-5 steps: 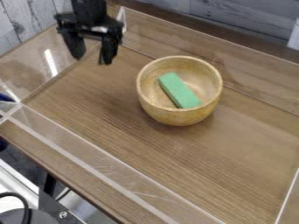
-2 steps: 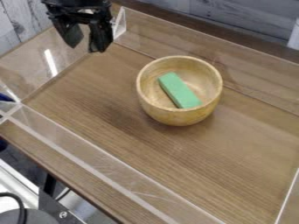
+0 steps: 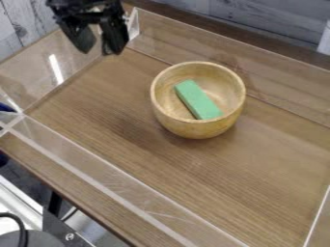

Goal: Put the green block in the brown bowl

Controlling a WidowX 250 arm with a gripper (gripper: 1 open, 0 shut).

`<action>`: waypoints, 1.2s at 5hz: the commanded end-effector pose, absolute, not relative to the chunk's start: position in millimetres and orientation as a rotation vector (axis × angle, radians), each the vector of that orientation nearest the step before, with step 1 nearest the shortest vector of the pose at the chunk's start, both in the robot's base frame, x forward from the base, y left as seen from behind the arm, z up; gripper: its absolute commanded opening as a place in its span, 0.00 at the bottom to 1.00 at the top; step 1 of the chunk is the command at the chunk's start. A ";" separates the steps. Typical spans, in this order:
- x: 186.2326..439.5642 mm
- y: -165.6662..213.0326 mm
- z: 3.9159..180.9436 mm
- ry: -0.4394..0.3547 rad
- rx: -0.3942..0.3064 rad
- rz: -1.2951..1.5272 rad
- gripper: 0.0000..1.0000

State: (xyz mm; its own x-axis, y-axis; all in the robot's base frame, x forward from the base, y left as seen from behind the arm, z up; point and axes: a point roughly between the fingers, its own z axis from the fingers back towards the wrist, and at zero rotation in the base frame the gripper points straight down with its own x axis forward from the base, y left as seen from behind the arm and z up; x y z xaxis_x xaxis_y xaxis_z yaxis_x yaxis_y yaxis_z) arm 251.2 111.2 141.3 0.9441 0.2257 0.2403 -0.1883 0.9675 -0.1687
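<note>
Your claw (image 3: pixel 98 39) hangs wide and empty at the far left corner of the bench (image 3: pixel 116 145), fingers pointing down. The block (image 3: pixel 196 99) lies well off to its right and nearer the camera, flat and slanted inside the bowl (image 3: pixel 199 98), touching its floor.
</note>
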 end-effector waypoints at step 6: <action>256.7 95.7 171.9 -0.498 -0.004 0.454 0.00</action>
State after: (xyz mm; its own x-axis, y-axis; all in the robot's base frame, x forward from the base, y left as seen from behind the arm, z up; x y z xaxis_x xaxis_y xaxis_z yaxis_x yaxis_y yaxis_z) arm 253.6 92.4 161.5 0.7986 0.4258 0.4253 -0.4198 0.9005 -0.1133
